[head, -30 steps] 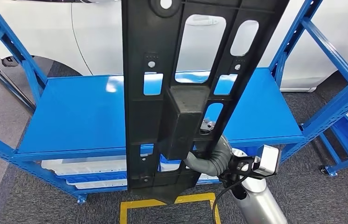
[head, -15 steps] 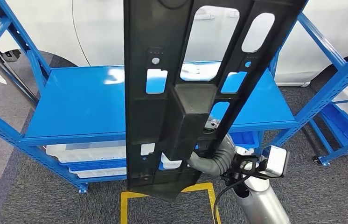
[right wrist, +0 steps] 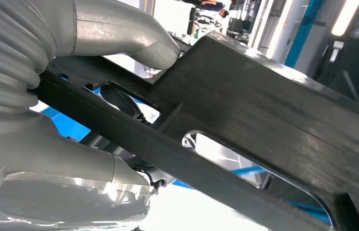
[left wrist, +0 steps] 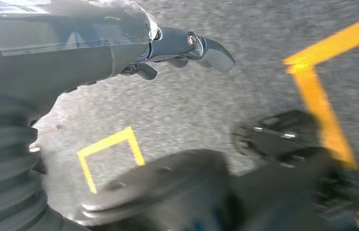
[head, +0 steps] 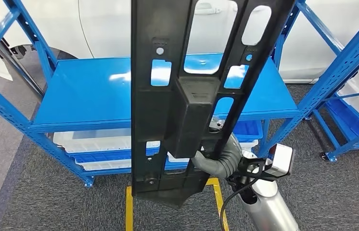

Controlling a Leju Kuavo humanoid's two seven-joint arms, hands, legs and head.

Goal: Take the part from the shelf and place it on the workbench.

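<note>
Carried upright in front of the blue metal shelf [head: 96, 96]: long black moulded plastic part [head: 187, 96], gripped low down by the right hand [head: 218, 154]. Left hand [left wrist: 168, 48] hanging, fingers apart, holding nothing. Transport step, apparently; bench still to be found and faced

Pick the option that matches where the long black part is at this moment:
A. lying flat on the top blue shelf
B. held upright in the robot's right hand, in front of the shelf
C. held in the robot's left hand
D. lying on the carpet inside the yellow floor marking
B: the black part stands upright in front of the blue shelf, gripped low down by the right hand; the left hand holds nothing.
</note>
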